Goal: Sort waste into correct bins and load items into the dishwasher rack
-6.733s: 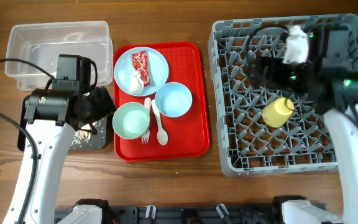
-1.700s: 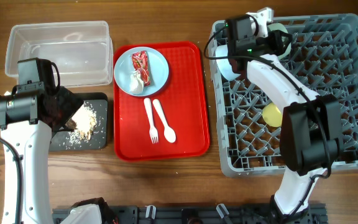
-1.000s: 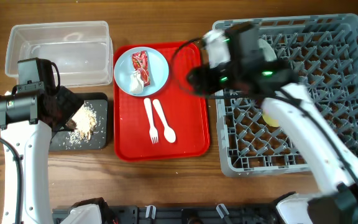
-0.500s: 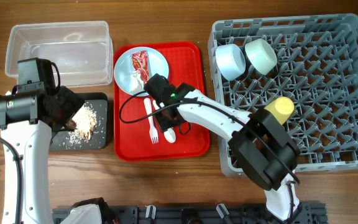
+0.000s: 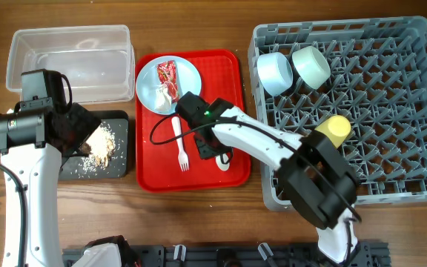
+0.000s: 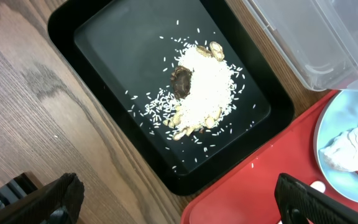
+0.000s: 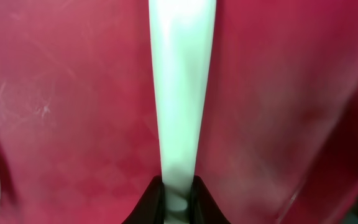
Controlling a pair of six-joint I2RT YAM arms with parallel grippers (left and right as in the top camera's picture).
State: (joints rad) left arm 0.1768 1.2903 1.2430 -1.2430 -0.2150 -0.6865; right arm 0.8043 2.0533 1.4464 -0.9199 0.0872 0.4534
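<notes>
My right gripper [image 5: 212, 146] is low over the red serving tray [image 5: 232, 89], shut on the handle of the white spoon [image 7: 182, 93]. Only the spoon's bowl end [image 5: 223, 161] shows in the overhead view. The white fork [image 5: 178, 141] lies just left of it. A red wrapper [image 5: 167, 74] and a crumpled tissue [image 5: 163, 95] rest on a pale blue plate [image 5: 187, 81]. The light blue bowl [image 5: 274, 73], the pale green bowl [image 5: 311, 65] and the yellow cup [image 5: 332, 130] sit in the grey dishwasher rack [image 5: 391, 185]. My left gripper [image 6: 185, 205] hangs open above the black tray [image 6: 104, 37], which holds the food scraps [image 6: 197, 93].
The clear tub [image 5: 69, 59] stands behind the black tray [image 5: 73, 167], at the far left. The red tray lies between these bins and the rack. The right arm stretches from the rack's front left corner across the tray.
My right gripper has closed on the spoon handle, and the spoon has shifted slightly to the right on the tray. The left arm has moved sideways.
</notes>
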